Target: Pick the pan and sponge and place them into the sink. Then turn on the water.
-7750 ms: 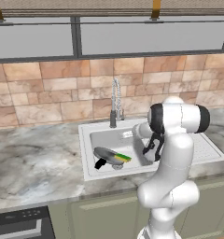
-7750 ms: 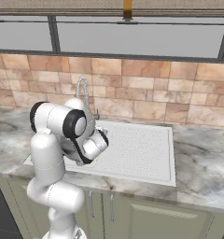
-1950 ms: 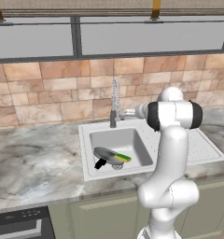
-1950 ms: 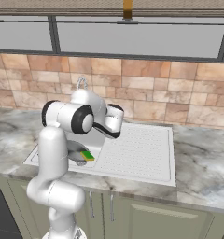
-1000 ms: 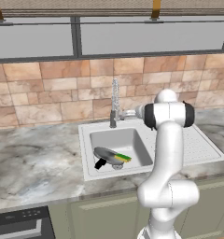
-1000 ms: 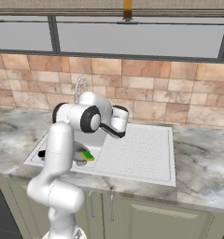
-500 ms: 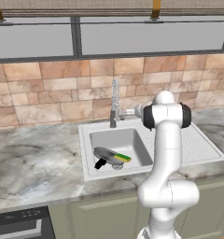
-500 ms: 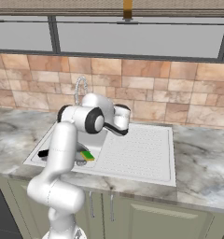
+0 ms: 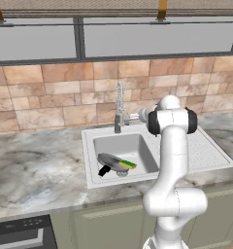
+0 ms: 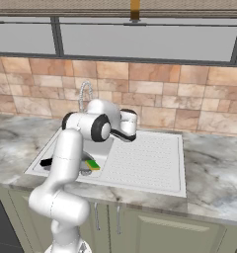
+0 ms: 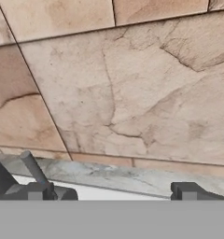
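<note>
The grey pan (image 9: 112, 162) lies tilted in the basin of the white sink (image 9: 91, 156), its black handle (image 9: 105, 170) pointing to the front left. The green and yellow sponge (image 9: 128, 164) rests on the pan's right rim and also shows beside my arm (image 10: 93, 164). My gripper (image 9: 142, 115) hovers at the sink's back edge, just right of the chrome coil faucet (image 9: 119, 104), facing the tiled wall. In the hand view the gripper (image 11: 111, 192) is open and empty, with a thin grey lever (image 11: 33, 169) beside its left fingertip (image 11: 37, 191). No water stream is visible.
The ribbed draining board (image 9: 206, 151) lies to the right of the basin. Marble counter (image 9: 36, 175) runs on both sides of the sink. The tiled backsplash (image 11: 123, 93) is close in front of the hand. A window strip (image 10: 140, 42) runs above the tiles.
The hand has risen out of the basin and swung back toward the wall, ending beside the faucet base. Pan and sponge have stayed in the basin.
</note>
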